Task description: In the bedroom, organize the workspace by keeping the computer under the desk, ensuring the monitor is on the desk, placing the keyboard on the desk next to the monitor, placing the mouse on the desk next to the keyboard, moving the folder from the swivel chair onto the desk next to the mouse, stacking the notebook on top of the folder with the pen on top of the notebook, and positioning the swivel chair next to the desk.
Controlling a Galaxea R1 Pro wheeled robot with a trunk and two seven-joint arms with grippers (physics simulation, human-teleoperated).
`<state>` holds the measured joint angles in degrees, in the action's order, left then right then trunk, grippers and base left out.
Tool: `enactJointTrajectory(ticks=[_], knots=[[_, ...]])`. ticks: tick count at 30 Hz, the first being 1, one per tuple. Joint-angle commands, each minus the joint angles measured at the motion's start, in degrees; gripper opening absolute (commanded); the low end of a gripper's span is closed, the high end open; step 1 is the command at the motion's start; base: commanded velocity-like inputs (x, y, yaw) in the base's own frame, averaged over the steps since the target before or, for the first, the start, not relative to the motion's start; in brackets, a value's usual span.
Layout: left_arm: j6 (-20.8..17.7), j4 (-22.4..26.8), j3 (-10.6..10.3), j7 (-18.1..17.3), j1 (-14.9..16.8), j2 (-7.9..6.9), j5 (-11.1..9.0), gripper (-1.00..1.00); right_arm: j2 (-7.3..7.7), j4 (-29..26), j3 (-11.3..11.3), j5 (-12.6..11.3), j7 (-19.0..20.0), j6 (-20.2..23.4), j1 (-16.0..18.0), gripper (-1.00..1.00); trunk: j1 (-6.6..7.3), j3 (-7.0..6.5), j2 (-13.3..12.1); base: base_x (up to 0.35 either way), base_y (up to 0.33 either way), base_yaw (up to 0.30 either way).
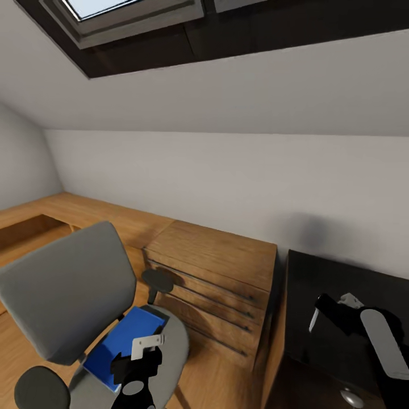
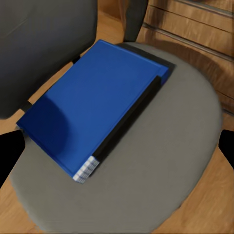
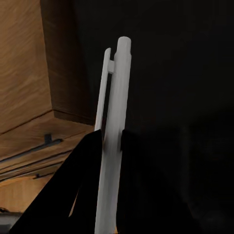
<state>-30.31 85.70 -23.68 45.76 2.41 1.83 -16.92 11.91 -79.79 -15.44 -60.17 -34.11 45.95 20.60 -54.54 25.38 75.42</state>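
1. Chair (image 1: 68, 295): lower left of the head view, grey back toward the camera's left, seat toward the centre, a black armrest (image 1: 158, 279) on each side of the seat.
2. Folder (image 1: 122, 343): blue, lying flat on the chair seat (image 2: 161, 161); its black-and-white spine edge faces the open part of the seat in the left wrist view (image 2: 92, 107).
3. Left gripper (image 1: 136, 363): bottom centre-left of the head view, hanging just above the folder's near end; how far its jaws are parted cannot be told.
4. Right gripper (image 1: 326, 312): lower right, over the desk (image 1: 318, 272); its fingers are closed around a pale pen (image 3: 113, 141), which stands out beyond them (image 1: 313, 320).
5. Cabinet (image 1: 216, 284): light wood, with drawers, centre of the head view, standing between chair and desk, against the grey wall.
6. Skylight (image 1: 96, 7): upper left, set in the sloped ceiling.
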Motion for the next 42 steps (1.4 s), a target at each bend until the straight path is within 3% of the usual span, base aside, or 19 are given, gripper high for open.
enactJointTrajectory(ticks=[1,5,6,10,16,40,41,42], knots=[[-0.19,0.00,-0.08,0.47,0.05,-0.01,-0.40,1.00,0.00,-0.03,0.65,0.18,-0.70,-0.58,0.05,-1.00,-0.02,0.07,0.04,0.125,-0.069,0.000],[-0.18,-0.20,-0.05,0.56,0.05,0.00,-0.40,1.00,-0.03,0.49,3.86,3.51,-0.93,-4.23,0.05,-1.00,-0.02,0.07,0.04,0.053,-0.029,0.000],[-0.18,-0.24,-0.05,0.61,0.05,0.00,-0.40,1.00,-0.04,2.19,5.61,4.54,-1.04,-5.17,0.10,-1.00,-0.02,0.07,0.04,0.013,-0.007,0.000],[-0.18,-0.26,-0.05,0.64,0.05,0.01,-0.39,1.00,0.01,5.55,6.97,5.53,-1.11,-5.66,0.25,-1.00,-0.02,0.07,0.04,0.006,-0.003,0.000],[-0.18,-0.22,-0.05,0.70,0.05,0.02,-0.39,1.00,-0.04,8.96,7.41,7.73,-1.13,-5.78,0.46,-1.00,-0.02,0.07,0.04,0.001,0.000,0.000],[-0.12,-0.01,-0.05,0.74,0.05,-0.02,-0.34,1.00,-0.05,10.80,7.36,8.05,-3.33,-5.87,0.58,-1.00,-0.02,0.07,0.04,0.000,0.000,0.000],[-0.11,0.03,-0.05,0.74,0.05,-0.04,-0.33,1.00,-0.03,10.77,7.36,8.05,-3.33,-5.87,0.58,1.00,-0.02,0.07,0.04,0.000,0.000,0.000],[-0.10,0.05,-0.05,0.74,0.05,-0.05,-0.32,1.00,-0.02,10.75,7.35,8.05,-3.35,-5.87,0.58,1.00,-0.02,0.07,0.04,0.000,0.000,0.000]])
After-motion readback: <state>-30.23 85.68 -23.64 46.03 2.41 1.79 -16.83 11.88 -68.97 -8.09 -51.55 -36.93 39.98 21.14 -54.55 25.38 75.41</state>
